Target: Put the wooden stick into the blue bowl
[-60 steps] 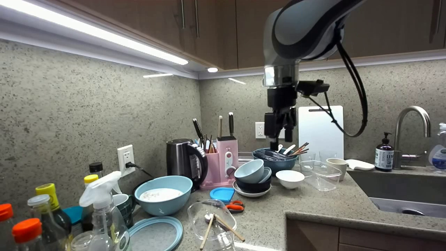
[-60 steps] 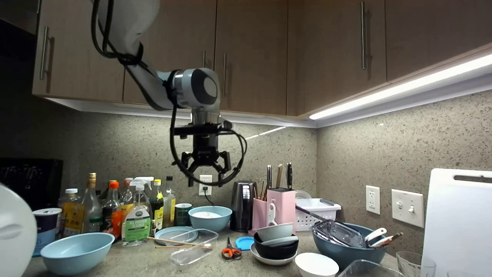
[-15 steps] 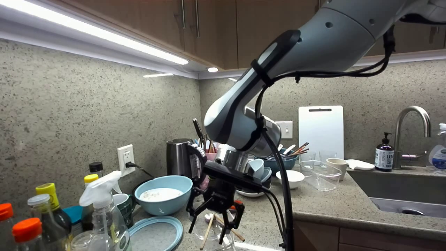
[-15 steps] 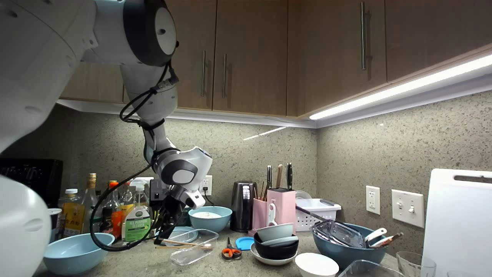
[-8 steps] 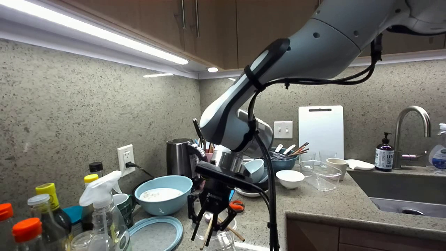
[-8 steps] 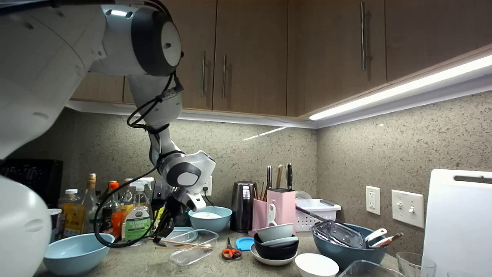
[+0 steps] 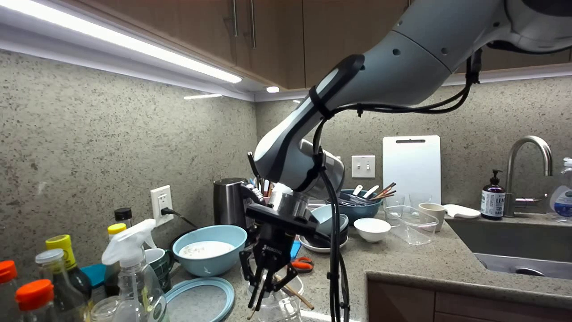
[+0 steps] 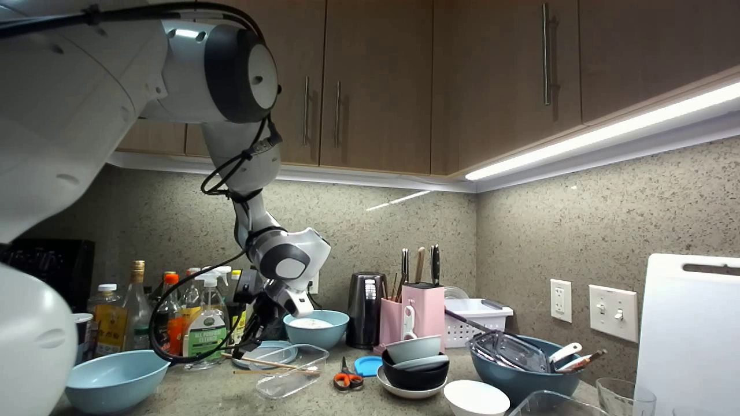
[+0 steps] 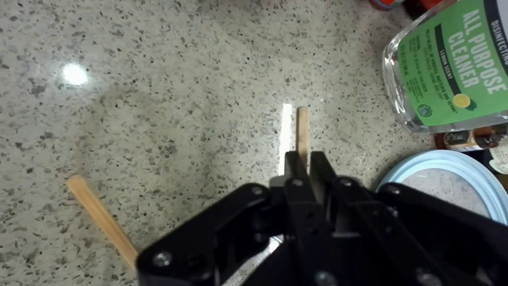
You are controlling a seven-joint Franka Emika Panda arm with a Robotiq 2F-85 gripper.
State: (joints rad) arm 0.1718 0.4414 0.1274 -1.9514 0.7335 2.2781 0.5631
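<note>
My gripper [image 9: 304,157] has its two fingers drawn nearly together around a thin wooden stick [image 9: 302,125], whose end juts out past the fingertips. The rest of that stick is hidden behind the fingers. In an exterior view the gripper [image 7: 254,307] points down at a slant over a clear plastic tray [image 7: 279,308], low near the counter. The blue bowl [image 7: 213,259] stands upright behind and beside it, against the wall, with something white inside; it also shows as the blue bowl [image 8: 318,334].
Another wooden stick [image 9: 104,222] lies apart from the fingers. A pale blue round lid [image 7: 230,293], a spray bottle [image 9: 448,79], scissors [image 8: 347,379] and stacked dark bowls [image 8: 413,378] are nearby. A second light-blue bowl [image 8: 113,381] sits close to the arm.
From high above the counter, the gripper has come down to the tray with the sticks. Over the last second its fingers closed around one stick, whose end shifted slightly.
</note>
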